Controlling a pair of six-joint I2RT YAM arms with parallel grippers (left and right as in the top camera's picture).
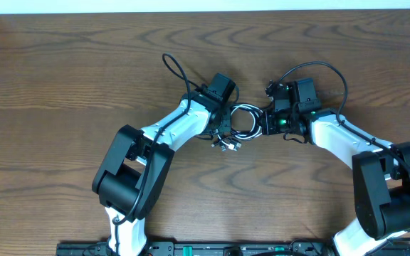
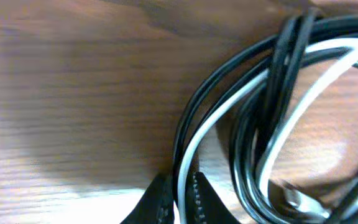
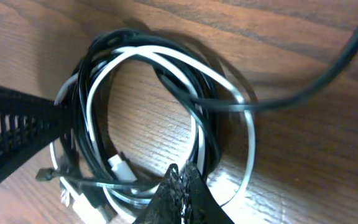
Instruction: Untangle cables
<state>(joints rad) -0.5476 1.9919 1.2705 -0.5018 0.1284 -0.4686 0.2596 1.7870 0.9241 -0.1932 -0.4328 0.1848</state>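
The cables lie as one tangled coil on the wooden table between the two arms. In it a black cable and a white cable loop together. Their plug ends stick out at the coil's near side, and a white plug lies inside the loop. My left gripper is shut on a white and a black strand at the coil's left edge. My right gripper is shut at the coil's right edge, its tips against the strands. Nothing shows between them.
Thick black wires fixed to the arms arch over the table behind the left wrist and the right wrist. A black strand of the coil crosses the right wrist view, blurred. The table's far edge runs along the top.
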